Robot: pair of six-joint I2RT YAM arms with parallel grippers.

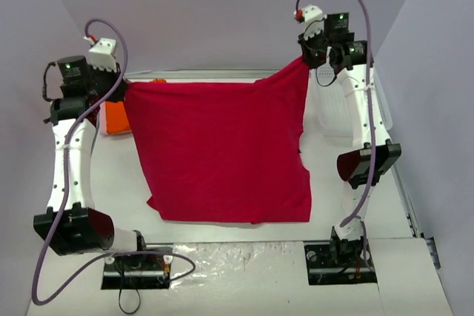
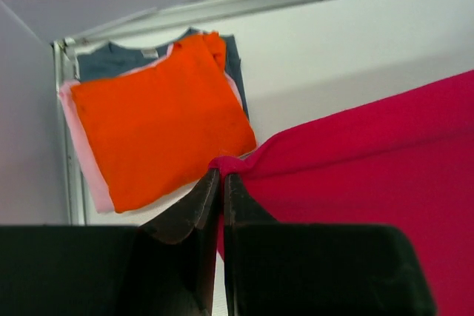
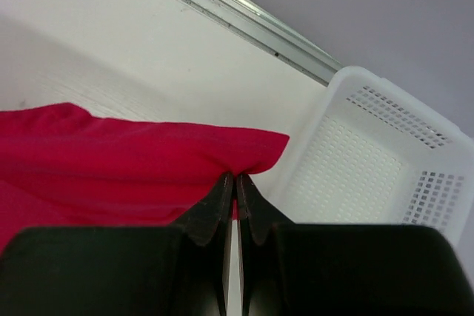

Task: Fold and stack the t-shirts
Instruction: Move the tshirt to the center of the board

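**White table, loaded at its far corners**

The white table [image 1: 126, 183] bears a stack of folded t-shirts in its far left corner. A grey-blue t-shirt [image 2: 111, 61] lies lowest, a pale pink t-shirt [image 2: 80, 153] on it and an orange t-shirt [image 2: 163, 123] on top. A white plastic mesh basket [image 3: 370, 153] stands at the far right.

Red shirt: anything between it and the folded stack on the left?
Nothing visible. The left end effector and right end effector are each shut on a corner of the red shirt. The stack, orange shirt on top, lies just past the left-held corner. The white basket sits on the right, off that path.
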